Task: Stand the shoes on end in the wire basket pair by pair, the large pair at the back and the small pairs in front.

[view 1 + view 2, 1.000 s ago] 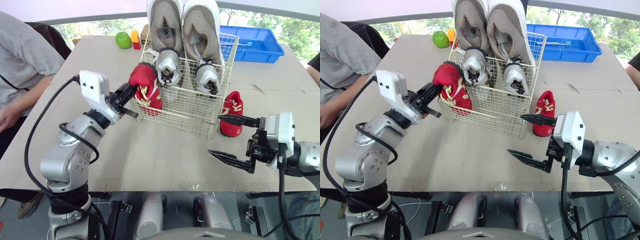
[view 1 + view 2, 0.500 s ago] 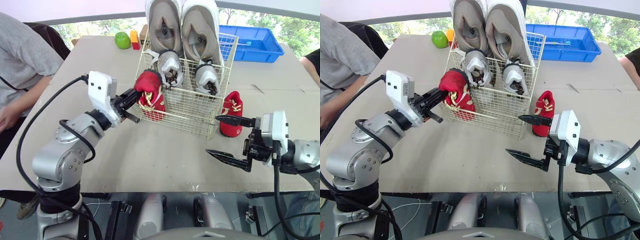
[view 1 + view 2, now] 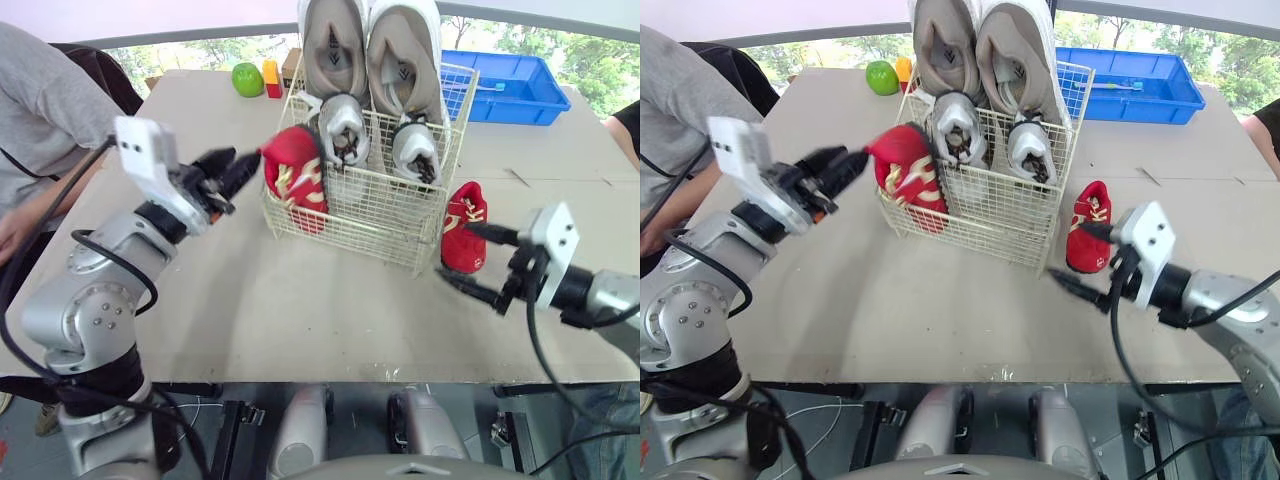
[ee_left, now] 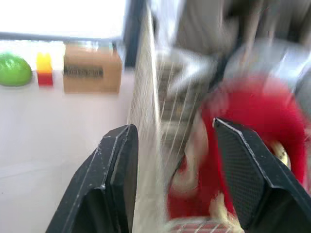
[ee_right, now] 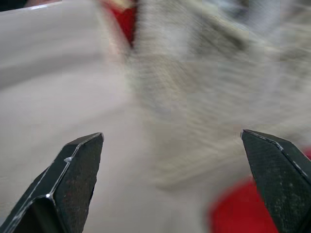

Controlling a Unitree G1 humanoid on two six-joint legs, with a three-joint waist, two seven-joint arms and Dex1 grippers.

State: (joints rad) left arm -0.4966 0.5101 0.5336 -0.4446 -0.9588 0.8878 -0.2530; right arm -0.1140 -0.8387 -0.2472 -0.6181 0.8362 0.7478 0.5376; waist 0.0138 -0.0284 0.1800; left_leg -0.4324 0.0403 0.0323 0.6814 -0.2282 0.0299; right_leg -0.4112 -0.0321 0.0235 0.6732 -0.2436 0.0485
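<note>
Left gripper sits at 9 o'clock of the wire basket, fingers spread apart and clamped on nothing. Its tips are just beside one red shoe, but you can't confirm contact from these views. That shoe stands on end in the basket's front-left corner, at about 8 o'clock inside, with its upper end poking over the left rim. The left wrist view is smeared: you see the basket's wire wall running up between the two fingers, with the red shoe beyond. Right gripper is at 4 o'clock of the basket, fingers wide apart and gripping nothing. The second red shoe lies on the table just outside the basket's right wall, and the upper finger crosses in front of it. Whether it touches the shoe can't be told. The large grey pair stands on end at 12 o'clock in the basket. The small silver pair stands directly in front of it. Blue bin is at 2 o'clock, right next to the basket. Green ball and yellow-and-red block are at 11 o'clock. You also have a person's grey sleeve at the table's 9 o'clock edge.
</note>
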